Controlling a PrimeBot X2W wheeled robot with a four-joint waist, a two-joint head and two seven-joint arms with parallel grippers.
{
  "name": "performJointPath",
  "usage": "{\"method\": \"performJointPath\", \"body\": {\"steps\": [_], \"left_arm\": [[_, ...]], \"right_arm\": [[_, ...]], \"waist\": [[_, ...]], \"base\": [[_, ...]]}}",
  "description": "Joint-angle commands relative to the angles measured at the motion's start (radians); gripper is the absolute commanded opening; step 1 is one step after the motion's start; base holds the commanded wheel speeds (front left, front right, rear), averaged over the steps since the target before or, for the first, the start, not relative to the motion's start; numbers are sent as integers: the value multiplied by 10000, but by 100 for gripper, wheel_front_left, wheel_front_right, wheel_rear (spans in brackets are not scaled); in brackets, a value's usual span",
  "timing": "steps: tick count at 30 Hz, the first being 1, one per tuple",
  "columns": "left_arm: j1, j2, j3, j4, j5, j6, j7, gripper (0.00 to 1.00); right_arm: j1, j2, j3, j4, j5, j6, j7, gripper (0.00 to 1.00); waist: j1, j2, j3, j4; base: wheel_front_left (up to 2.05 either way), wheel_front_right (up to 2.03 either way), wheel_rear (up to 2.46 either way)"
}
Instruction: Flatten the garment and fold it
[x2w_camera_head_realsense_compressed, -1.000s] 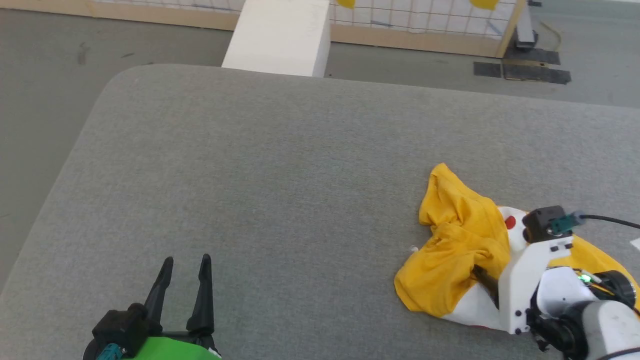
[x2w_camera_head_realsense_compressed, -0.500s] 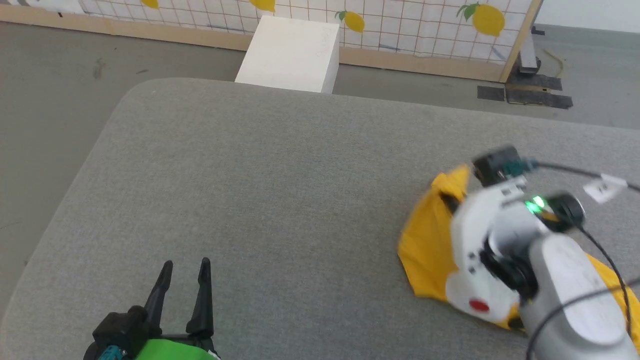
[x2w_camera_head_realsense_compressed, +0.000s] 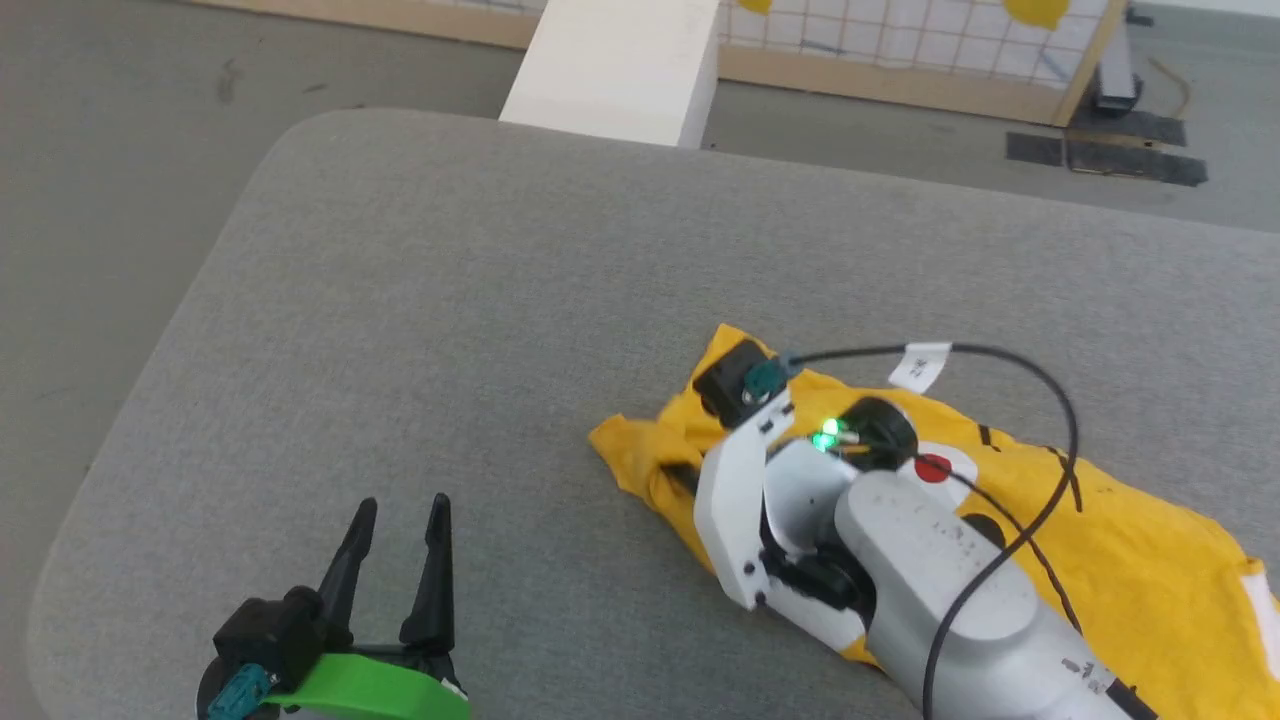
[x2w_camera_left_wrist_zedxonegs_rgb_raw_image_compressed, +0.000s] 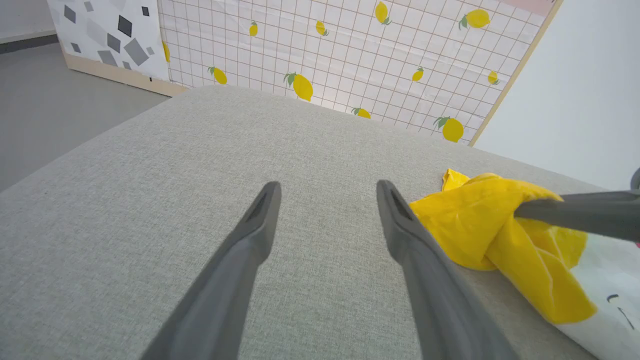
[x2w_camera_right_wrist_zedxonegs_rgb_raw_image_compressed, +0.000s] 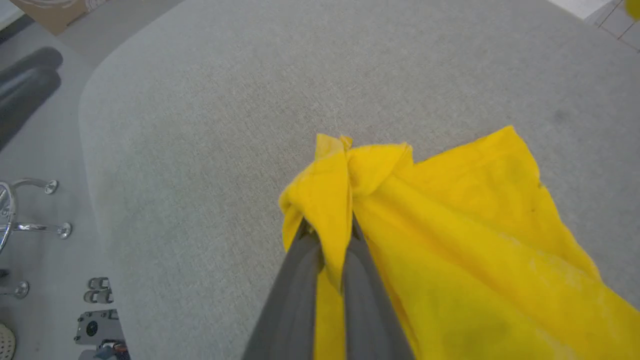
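Right fingers tight on the garment — left fingers apart.

Two dark fingers of the right gripper rise from the bottom edge, pinched together on a bunched fold of the yellow garment; the cloth spreads rightward across a grey fabric surface with a rounded corner; at left, lower down, floor and chrome legs.
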Motion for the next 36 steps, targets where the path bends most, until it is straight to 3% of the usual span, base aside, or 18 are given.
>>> {"method": "performJointPath", "body": {"steps": [1,2,3,4,11,16,24,30,36], "left_arm": [[-218,8,-52,44,-117,-67,-38,100],[-262,16,-86,74,-142,-67,-38,100],[-312,25,-111,108,-171,-67,-38,100],[-352,32,-113,139,-194,-67,-38,100],[-378,85,1,175,-147,-67,-38,100],[-239,93,153,28,3,-67,-38,100],[71,57,471,-386,159,-67,-38,100],[461,2,607,-673,261,-67,-38,100],[776,-47,625,-947,322,-67,-38,100]], "right_arm": [[-80,-17,123,383,53,-15,-117,0],[-87,-16,203,708,75,-15,-151,18],[-99,-16,296,1056,148,-15,-165,55],[-123,-15,382,1325,250,-15,-176,100],[-678,-14,522,1492,1097,-15,-728,100],[-847,-14,-389,1294,963,-15,-1673,100],[663,-262,-3690,-16,-1001,-15,-3529,100],[3377,-40,-6645,-2637,-2684,-15,-4548,100],[6153,-17,-8138,-4708,-2606,-15,-5967,100]], "waist": [[0,0,233,296],[0,0,264,349],[0,0,288,398],[0,0,300,421],[0,0,190,76],[0,0,-86,-351],[0,0,-395,-920],[0,0,-559,-1220],[0,0,-686,-1391]], "base": [[0,0,0],[0,0,0],[0,0,0],[0,0,0],[0,0,0],[0,0,0],[0,0,0],[0,0,0],[0,0,0]]}}
